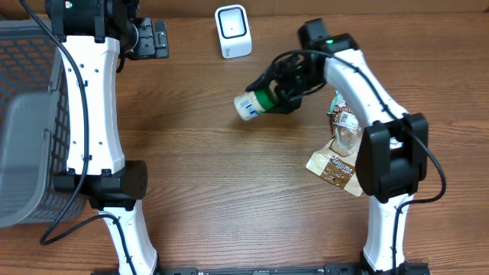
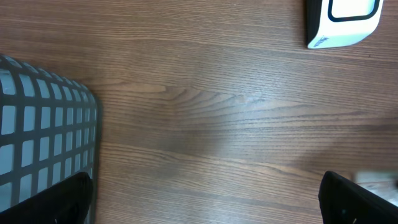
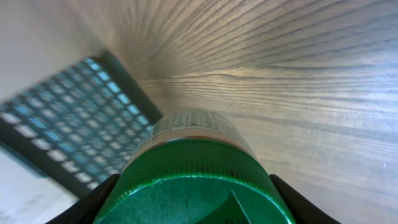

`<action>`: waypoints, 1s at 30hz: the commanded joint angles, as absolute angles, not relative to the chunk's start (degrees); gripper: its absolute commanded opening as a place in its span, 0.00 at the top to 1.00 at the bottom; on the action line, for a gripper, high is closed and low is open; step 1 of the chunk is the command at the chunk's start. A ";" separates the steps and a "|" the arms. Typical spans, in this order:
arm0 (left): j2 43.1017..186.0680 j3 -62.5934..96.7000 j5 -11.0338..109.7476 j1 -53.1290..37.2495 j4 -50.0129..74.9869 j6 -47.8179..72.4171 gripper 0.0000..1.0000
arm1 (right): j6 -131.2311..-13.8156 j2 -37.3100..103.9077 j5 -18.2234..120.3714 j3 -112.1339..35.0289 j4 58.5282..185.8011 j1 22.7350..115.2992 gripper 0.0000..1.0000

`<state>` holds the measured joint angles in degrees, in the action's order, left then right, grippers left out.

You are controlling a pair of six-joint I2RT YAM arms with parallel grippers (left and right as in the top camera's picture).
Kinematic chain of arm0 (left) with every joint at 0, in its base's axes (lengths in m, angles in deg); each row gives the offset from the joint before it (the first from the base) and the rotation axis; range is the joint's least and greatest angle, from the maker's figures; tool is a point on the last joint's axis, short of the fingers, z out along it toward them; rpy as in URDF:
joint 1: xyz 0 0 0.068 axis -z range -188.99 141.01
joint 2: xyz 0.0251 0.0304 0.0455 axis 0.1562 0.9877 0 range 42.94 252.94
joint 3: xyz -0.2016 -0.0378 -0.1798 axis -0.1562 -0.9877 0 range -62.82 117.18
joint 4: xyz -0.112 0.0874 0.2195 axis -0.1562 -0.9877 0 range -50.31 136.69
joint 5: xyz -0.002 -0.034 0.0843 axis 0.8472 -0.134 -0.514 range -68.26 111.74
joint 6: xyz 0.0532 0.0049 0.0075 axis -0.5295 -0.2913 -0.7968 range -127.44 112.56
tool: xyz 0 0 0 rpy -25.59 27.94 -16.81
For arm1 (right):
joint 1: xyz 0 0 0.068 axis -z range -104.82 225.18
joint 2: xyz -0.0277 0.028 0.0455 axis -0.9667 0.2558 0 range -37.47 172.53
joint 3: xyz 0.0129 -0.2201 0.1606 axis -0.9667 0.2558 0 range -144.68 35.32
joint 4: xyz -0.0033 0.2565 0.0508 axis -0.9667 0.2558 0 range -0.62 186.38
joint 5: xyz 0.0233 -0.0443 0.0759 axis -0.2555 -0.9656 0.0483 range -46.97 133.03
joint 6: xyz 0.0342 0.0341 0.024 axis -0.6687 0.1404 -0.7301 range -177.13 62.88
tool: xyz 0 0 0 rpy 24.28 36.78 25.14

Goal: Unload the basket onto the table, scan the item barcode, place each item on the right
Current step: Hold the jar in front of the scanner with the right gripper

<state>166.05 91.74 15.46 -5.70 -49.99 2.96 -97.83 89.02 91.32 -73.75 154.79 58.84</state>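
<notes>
soft, even light from overhead; the table (image 1: 229,191) carries only faint shadows. the right wrist view warps at its edges, with glare on the wood, a basket (image 3: 68,124) blurred at left, and the green cap (image 3: 193,180) soft.

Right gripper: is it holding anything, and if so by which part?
The right gripper holds a bottle by its green cap end.

Green-capped white bottle (image 1: 254,103); white scanner (image 1: 232,30); grey grid basket (image 1: 23,61); brown wood-grain table (image 1: 229,176).
</notes>
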 commanded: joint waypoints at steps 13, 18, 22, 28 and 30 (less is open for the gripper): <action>165.11 92.53 14.74 -5.55 -50.10 2.87 0.00 | -82.07 79.67 67.83 -77.40 156.60 52.13 0.78; 165.11 92.53 14.74 -5.55 -50.10 2.87 0.00 | -77.92 77.24 57.01 -81.60 154.24 48.64 0.77; 165.11 92.53 14.74 -5.57 -50.10 2.87 0.00 | -73.70 77.33 44.40 -82.15 145.45 45.90 0.70; 165.11 92.53 14.74 -5.57 -50.10 2.87 0.00 | -71.78 78.64 28.81 -80.18 129.21 44.40 0.70; 165.11 92.53 14.74 -5.57 -50.10 2.87 0.00 | -70.82 79.91 26.41 -80.11 124.06 44.40 0.70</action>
